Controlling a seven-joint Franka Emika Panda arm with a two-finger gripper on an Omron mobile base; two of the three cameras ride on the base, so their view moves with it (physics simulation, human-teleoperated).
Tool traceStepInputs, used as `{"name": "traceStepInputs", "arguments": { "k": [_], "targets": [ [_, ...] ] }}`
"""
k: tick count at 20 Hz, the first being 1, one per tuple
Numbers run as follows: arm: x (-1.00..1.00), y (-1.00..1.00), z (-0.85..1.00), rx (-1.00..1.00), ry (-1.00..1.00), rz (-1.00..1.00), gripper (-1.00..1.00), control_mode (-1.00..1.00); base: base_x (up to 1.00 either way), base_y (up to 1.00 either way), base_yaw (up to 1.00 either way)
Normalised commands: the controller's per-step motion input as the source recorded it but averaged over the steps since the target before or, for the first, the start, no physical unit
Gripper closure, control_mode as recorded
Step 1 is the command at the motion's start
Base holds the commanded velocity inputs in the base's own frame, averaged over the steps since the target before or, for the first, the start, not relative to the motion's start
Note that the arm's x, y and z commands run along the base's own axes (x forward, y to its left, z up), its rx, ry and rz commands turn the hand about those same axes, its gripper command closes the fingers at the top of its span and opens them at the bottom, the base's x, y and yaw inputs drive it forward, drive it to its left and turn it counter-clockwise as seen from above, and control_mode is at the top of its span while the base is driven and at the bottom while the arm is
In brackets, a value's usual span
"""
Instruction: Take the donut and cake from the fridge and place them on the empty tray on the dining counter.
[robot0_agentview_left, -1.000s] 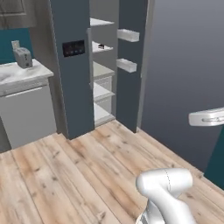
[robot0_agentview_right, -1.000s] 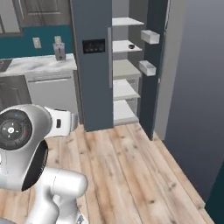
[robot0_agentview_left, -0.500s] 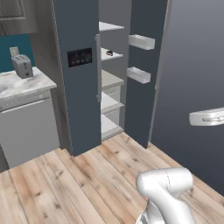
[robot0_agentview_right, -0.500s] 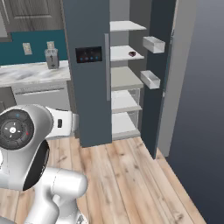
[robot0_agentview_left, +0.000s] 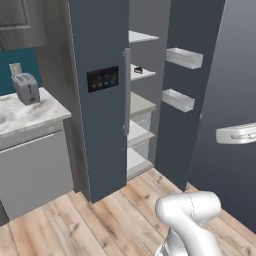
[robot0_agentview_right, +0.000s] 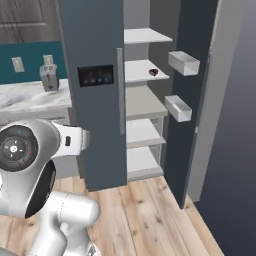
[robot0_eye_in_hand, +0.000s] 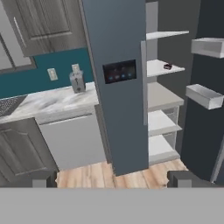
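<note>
Fridge (robot0_agentview_right: 95, 115) ahead of my hand (robot0_eye_in_hand: 112, 181), one door swung wide, so shelves are free to reach. My fingertips (robot0_eye_in_hand: 43, 178) stand fully apart, nothing between them; hand well apart from shelves, too far for any grasp.

Small dark item, I judge cake (robot0_agentview_right: 153, 72), lies on upper shelf, ahead and to right of hand, near shelf front edge, easy to take. Donut: cannot make out, maybe too small to tell.

Toaster (robot0_eye_in_hand: 77, 81) on marble worktop (robot0_eye_in_hand: 52, 103) to left, no part of task.

Next, I judge: come closer, lift hand to that shelf.
</note>
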Motion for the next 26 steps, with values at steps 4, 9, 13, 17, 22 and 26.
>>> {"name": "traceStepInputs", "arguments": {
  "k": [4,9,13,17,22,26],
  "targets": [
    [0.00,0.00,0.00,0.00,0.00,0.00,-1.00,1.00,1.00,-0.03,0.03],
    [0.00,0.00,0.00,0.00,0.00,0.00,-1.00,1.00,0.91,-0.27,0.09],
    [0.00,0.00,0.00,0.00,0.00,0.00,-1.00,1.00,0.61,-0.55,0.12],
    [0.00,0.00,0.00,0.00,0.00,0.00,-1.00,1.00,0.48,-0.44,0.11],
    [0.00,0.00,0.00,0.00,0.00,0.00,-1.00,1.00,0.64,0.13,0.01],
    [0.00,0.00,0.00,0.00,0.00,0.00,-1.00,1.00,0.79,0.23,0.00]
  ]
}}
